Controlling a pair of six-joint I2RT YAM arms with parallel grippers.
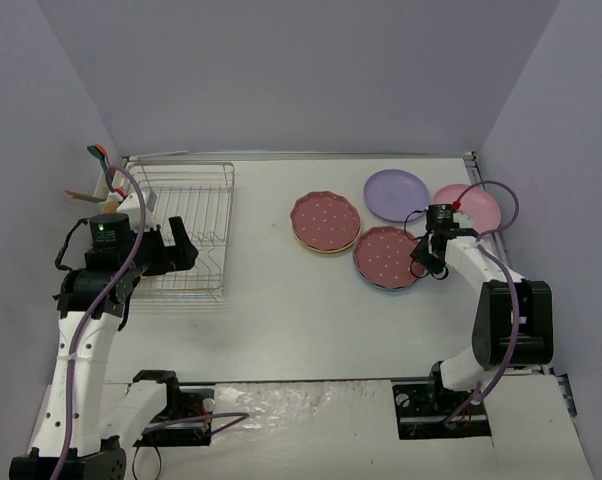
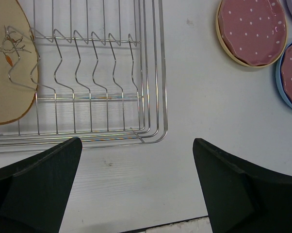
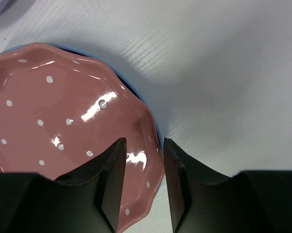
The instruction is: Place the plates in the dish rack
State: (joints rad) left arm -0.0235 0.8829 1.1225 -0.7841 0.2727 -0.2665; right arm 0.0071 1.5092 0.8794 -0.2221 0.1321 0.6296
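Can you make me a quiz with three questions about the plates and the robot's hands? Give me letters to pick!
1. Where is the tan plate?
A) in the rack
B) on the floor
C) on a chair

2. What colour is the dotted plate at the right hand?
A) green
B) dark pink
C) yellow

3. How is the left hand?
A) wide open and empty
B) shut on a plate
C) shut on a spoon

Answers:
1 A: the rack's wires cross in front of it.
2 B: the rim between that hand's fingers is dark pink with white dots.
3 A: nothing sits between its spread fingers.
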